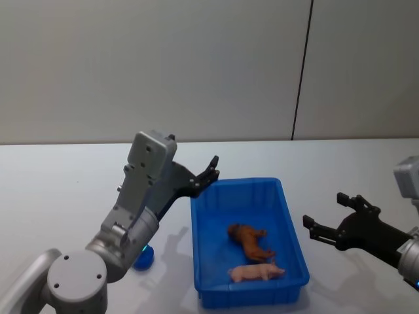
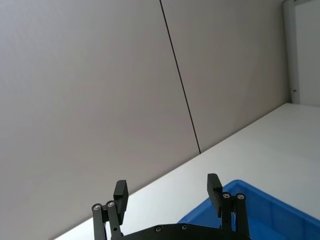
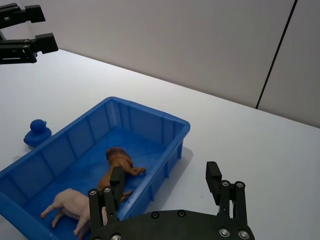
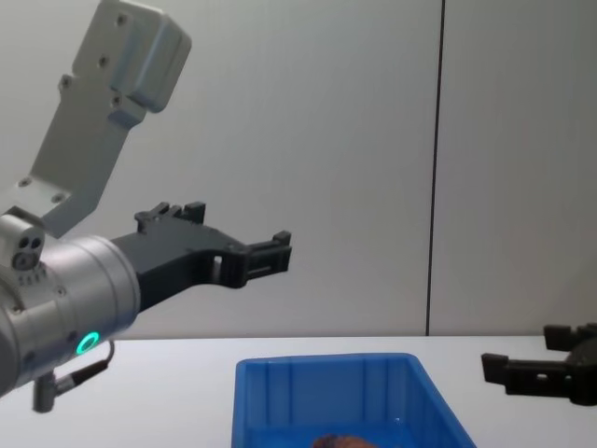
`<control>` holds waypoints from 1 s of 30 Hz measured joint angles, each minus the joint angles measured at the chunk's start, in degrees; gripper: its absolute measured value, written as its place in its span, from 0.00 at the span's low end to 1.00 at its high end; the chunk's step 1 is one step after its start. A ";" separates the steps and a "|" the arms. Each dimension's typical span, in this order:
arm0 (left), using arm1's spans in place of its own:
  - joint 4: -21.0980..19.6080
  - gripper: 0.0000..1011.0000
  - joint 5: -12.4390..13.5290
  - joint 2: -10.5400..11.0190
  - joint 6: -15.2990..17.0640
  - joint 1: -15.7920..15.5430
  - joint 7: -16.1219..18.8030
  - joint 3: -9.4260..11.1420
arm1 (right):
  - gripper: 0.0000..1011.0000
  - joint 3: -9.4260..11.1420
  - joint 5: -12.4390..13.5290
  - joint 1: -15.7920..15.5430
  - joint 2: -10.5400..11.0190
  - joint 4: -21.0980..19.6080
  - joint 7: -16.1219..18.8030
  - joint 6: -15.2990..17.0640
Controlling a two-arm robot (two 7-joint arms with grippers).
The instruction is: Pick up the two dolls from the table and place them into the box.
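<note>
The blue box [image 1: 239, 184] sits mid-table with both dolls lying inside: a brown lion-like doll [image 1: 250, 241] and a pink pig doll [image 1: 256, 272] nearer the front wall. My left gripper [image 1: 211, 171] hangs open and empty above the box's far left corner. My right gripper [image 1: 323, 210] is open and empty just right of the box, low over the table. The right wrist view shows the box [image 3: 150, 111], brown doll [image 3: 119, 162], pink doll [image 3: 70, 205] and my open right gripper [image 3: 165, 179]. The left wrist view shows my open left gripper [image 2: 167, 189] over the box corner [image 2: 260, 210].
A small blue toy duck [image 1: 143, 257] stands on the white table [image 1: 59, 190] just left of the box, also seen as the duck [image 3: 37, 132] in the right wrist view. A grey panelled wall closes the back.
</note>
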 joint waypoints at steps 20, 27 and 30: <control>-7.49 0.99 -6.33 7.06 8.96 9.08 8.16 -1.94 | 0.99 0.67 0.96 -1.18 1.14 -0.66 -0.39 -0.61; -7.95 0.99 -8.75 8.98 9.87 11.64 9.05 -2.65 | 0.99 0.74 1.06 -1.31 1.28 -0.73 -0.44 -0.67; -7.63 0.99 -9.21 9.27 9.96 12.10 9.04 -2.81 | 0.99 0.75 1.08 -1.34 1.31 -0.74 -0.46 -0.68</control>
